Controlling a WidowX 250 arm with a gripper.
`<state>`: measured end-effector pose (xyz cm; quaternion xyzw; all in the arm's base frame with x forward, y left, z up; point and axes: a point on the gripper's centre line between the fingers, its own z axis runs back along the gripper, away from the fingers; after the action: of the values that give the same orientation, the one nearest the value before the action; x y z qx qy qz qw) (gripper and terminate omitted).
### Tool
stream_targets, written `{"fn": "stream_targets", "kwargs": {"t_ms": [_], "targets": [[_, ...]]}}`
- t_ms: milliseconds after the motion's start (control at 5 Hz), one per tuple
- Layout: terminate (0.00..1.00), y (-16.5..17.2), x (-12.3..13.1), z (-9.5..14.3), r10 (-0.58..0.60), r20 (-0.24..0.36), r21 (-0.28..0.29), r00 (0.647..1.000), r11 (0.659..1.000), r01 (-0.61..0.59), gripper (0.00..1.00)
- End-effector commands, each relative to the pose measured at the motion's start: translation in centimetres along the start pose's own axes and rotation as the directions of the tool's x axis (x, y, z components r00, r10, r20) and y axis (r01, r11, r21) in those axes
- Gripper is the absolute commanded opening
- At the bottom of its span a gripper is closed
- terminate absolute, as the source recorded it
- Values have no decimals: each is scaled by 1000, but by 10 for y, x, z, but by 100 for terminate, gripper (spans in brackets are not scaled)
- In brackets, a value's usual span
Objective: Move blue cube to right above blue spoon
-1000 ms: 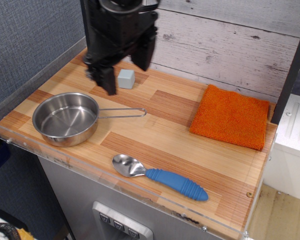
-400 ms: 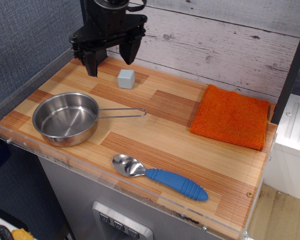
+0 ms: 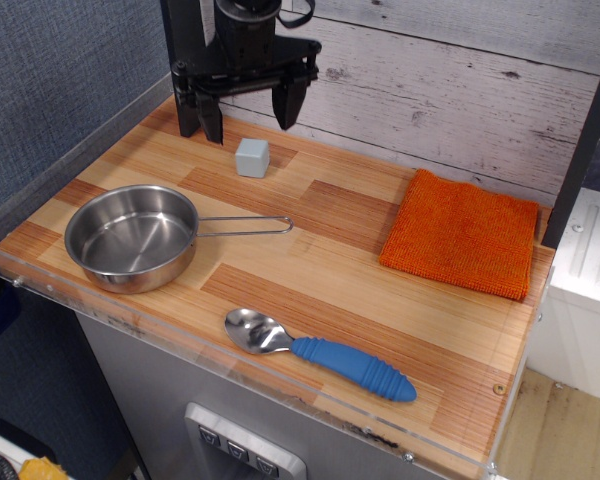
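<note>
Fingers spread wide, our gripper (image 3: 251, 112) hangs empty over the bench's (image 3: 280, 260) back edge. We see the blue cube (image 3: 252, 157) just below it, untouched, and the blue spoon (image 3: 320, 353) well apart, toward the front.

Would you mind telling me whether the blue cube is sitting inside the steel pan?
No, the blue cube rests on the bare wooden tabletop behind the steel pan, beneath the open gripper.

I see a striped wood counter (image 3: 310, 270), whitewashed plank wall (image 3: 460, 70) behind, blue-grey fabric wall (image 3: 50, 70) left.
</note>
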<state>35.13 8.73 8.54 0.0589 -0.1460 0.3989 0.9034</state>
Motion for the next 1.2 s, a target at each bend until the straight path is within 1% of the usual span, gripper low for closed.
{"fn": "stream_targets", "kwargs": {"t_ms": [0,200,600,1000], "targets": [[0,-5,25,-13,-65,9,-32,998,997,66,100],[0,-2,28,-27,-80,-11,-24,997,997,80,100],[0,-5,23,-51,-101,-33,-10,994,995,101,100],[0,-9,21,-57,-86,-33,-21,996,996,86,100]]}}
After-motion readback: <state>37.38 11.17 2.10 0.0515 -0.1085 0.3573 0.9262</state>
